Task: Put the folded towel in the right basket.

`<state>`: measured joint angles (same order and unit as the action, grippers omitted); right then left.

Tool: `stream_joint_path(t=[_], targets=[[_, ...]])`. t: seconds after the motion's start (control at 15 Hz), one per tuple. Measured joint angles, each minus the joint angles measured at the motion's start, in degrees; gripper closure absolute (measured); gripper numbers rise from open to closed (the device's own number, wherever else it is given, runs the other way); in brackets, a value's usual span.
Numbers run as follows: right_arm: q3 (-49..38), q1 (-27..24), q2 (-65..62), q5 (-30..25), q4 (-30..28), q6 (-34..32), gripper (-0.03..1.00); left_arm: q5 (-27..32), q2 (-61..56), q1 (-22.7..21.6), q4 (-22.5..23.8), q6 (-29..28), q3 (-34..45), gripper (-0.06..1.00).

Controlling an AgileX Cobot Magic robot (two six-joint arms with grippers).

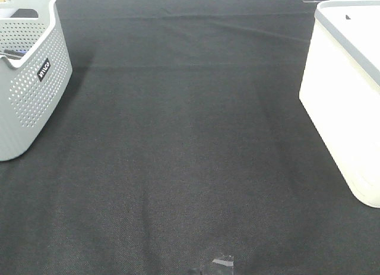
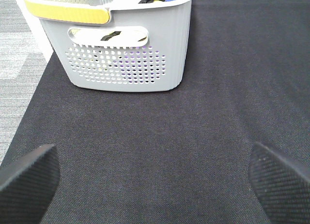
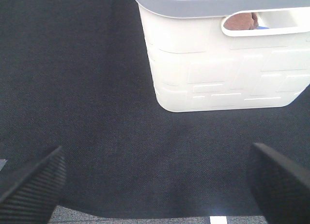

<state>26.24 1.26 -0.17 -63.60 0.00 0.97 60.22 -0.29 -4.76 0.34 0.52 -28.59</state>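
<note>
The right basket (image 1: 344, 108) is white with a grey rim and stands at the table's right edge. In the right wrist view it (image 3: 218, 74) stands ahead of my right gripper (image 3: 155, 185). A brown cloth (image 3: 240, 21), seemingly the folded towel, lies inside it and shows through the handle hole and over the rim. My right gripper is open and empty, fingers wide apart over the black cloth. My left gripper (image 2: 155, 185) is open and empty too, facing the grey basket. Neither arm shows in the exterior view.
A grey perforated basket (image 1: 29, 91) stands at the table's left edge. In the left wrist view it (image 2: 131, 45) holds several items and has a yellow pad (image 2: 65, 12) on its rim. A black cloth (image 1: 190, 156) covers the table. A tape scrap (image 1: 222, 263) lies near the front edge.
</note>
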Motion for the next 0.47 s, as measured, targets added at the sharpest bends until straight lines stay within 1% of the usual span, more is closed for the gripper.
stream_joint_path(t=[0.47], targets=[[0.0, 0.0, 0.0, 0.0, 0.0, 0.0, 0.0, 0.0, 0.0, 0.0, 0.0, 0.0, 0.0, -0.04]])
